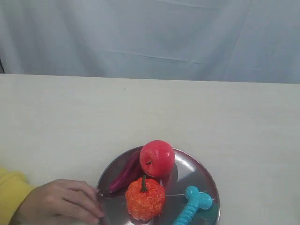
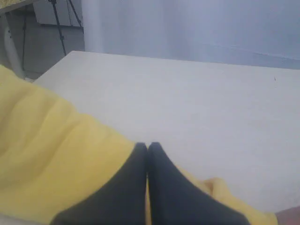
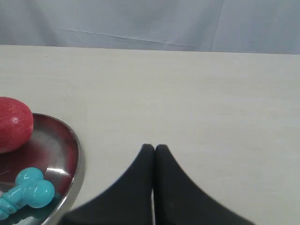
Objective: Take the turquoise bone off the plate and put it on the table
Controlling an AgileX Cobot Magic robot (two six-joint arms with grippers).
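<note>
The left gripper (image 2: 148, 146) hangs low, its dark tapered jaws pressed together and empty, with a soft yellow sleeve (image 2: 51, 150) bunched just beneath them. The right gripper (image 3: 154, 147) is likewise closed on nothing above the pale table (image 3: 201, 93). Near its tips, off to one side, the ribbed turquoise bone (image 3: 28, 193) lies on the shiny plate (image 3: 71, 145) beside a red apple (image 3: 14, 124). A person's hand (image 1: 61, 201) rests at the rim farthest from those jaws.

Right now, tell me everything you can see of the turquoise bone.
The turquoise bone is a glossy, rubbery-looking toy with two rounded knobs at its visible end and a ribbed shaft. It lies flat on the silver plate, near the rim on the right arm's side, its other end cut off by the picture edge. Only the plate touches it.
</note>
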